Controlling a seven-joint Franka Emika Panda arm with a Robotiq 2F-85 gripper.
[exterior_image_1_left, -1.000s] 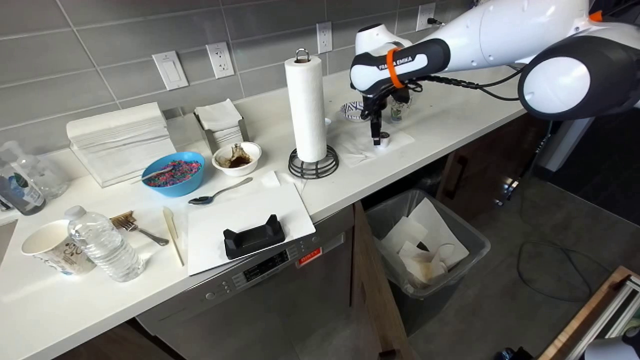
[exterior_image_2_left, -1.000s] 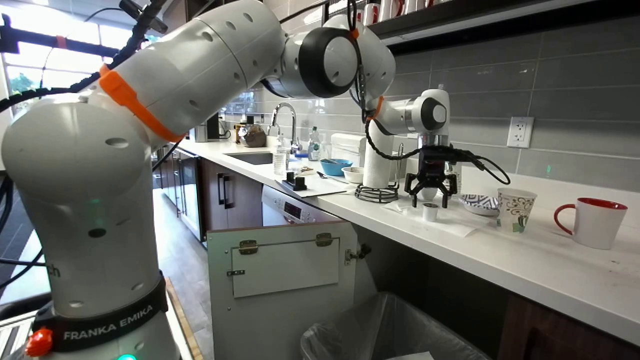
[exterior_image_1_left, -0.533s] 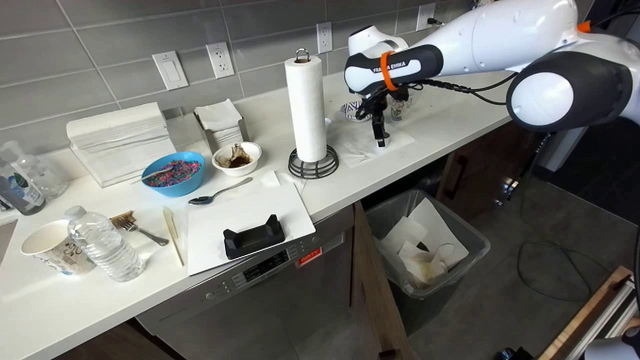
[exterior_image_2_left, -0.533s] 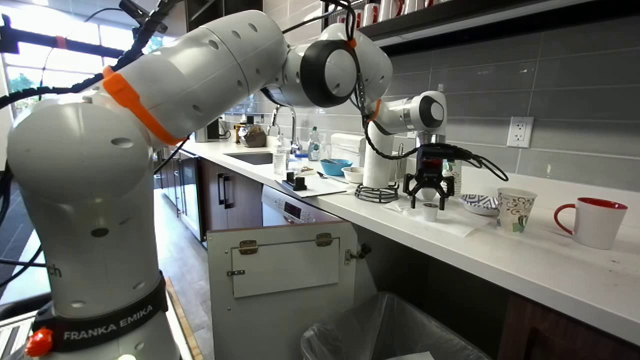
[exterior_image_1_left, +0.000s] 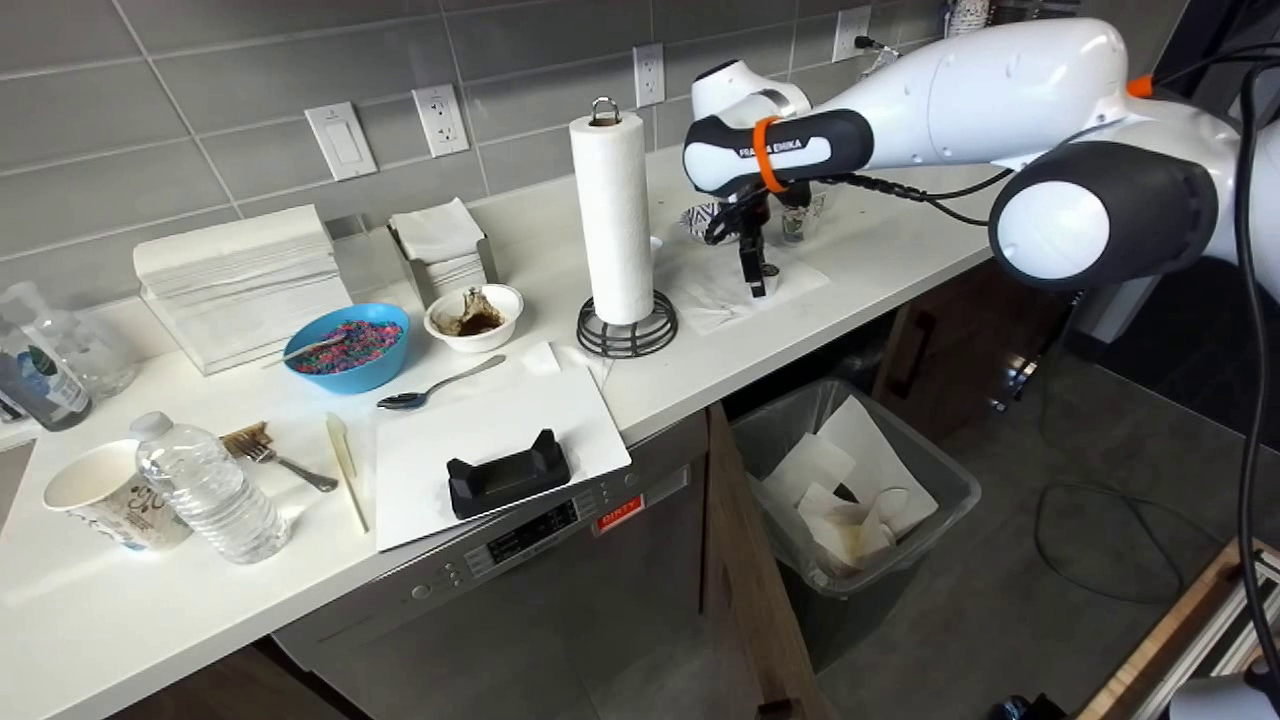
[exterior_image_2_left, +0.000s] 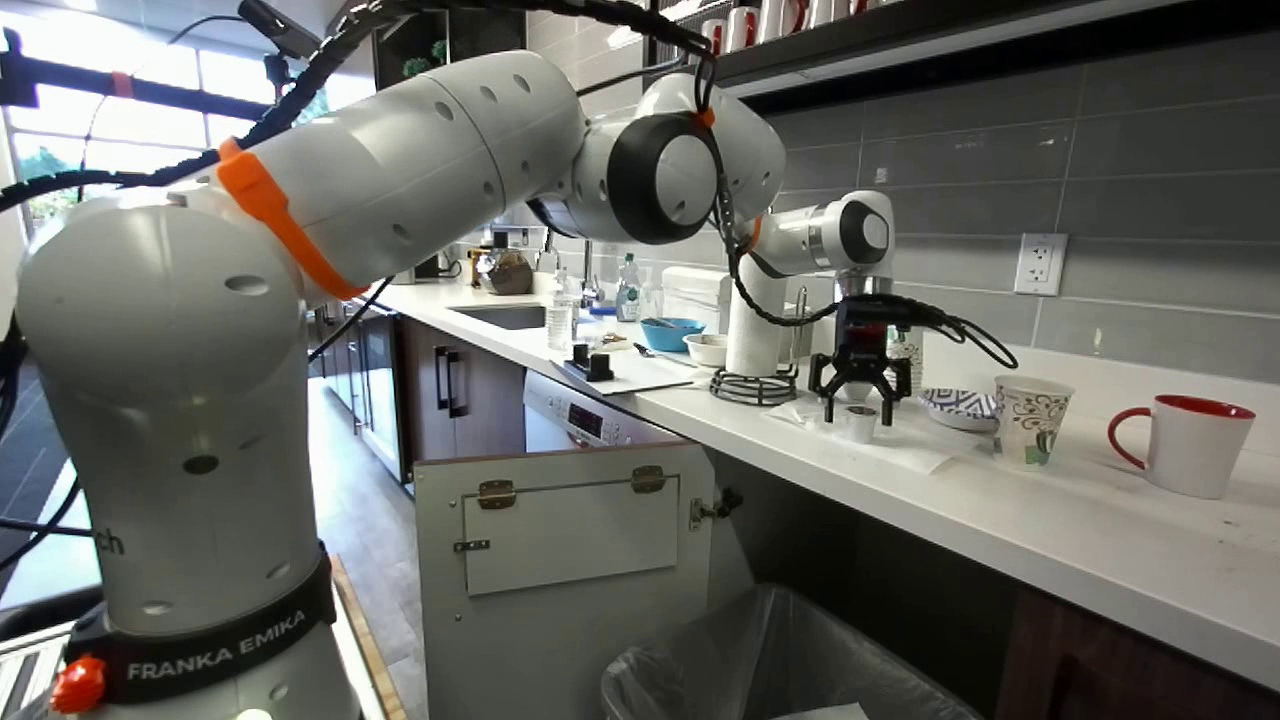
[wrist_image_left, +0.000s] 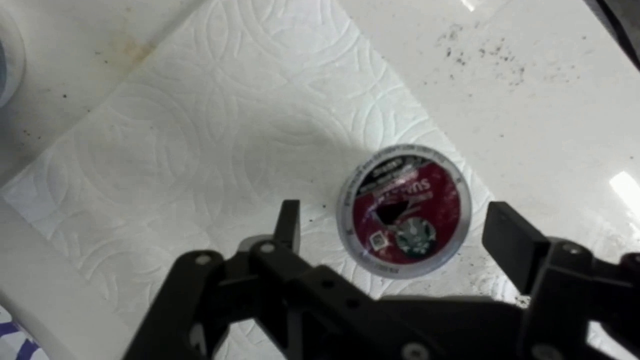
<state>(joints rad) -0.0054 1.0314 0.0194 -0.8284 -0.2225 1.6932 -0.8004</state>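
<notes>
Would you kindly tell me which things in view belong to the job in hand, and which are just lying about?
In the job, it seems:
coffee pod
paper towel beneath it
gripper, jaws open either side of the pod

Probably just lying about:
red-rimmed mug
paper cup near the mug
patterned bowl
blue bowl
metal spoon
water bottle

Base collar (exterior_image_2_left: 205, 645), near left in an exterior view: "FRANKA EMIKA". Shoulder housing (exterior_image_2_left: 185, 440) above it: only the letters "ch" visible. Forearm cover (exterior_image_1_left: 800, 153), far right: same brand, partly covered by an orange band (exterior_image_1_left: 765, 155). Red label (exterior_image_1_left: 619, 514) on the dishwasher (exterior_image_1_left: 540, 580) front: "DIRTY". Capsule lid (wrist_image_left: 405, 212): round green emblem (wrist_image_left: 416, 237); inverted letters, apparently "SUM"; rim print illegible.
</notes>
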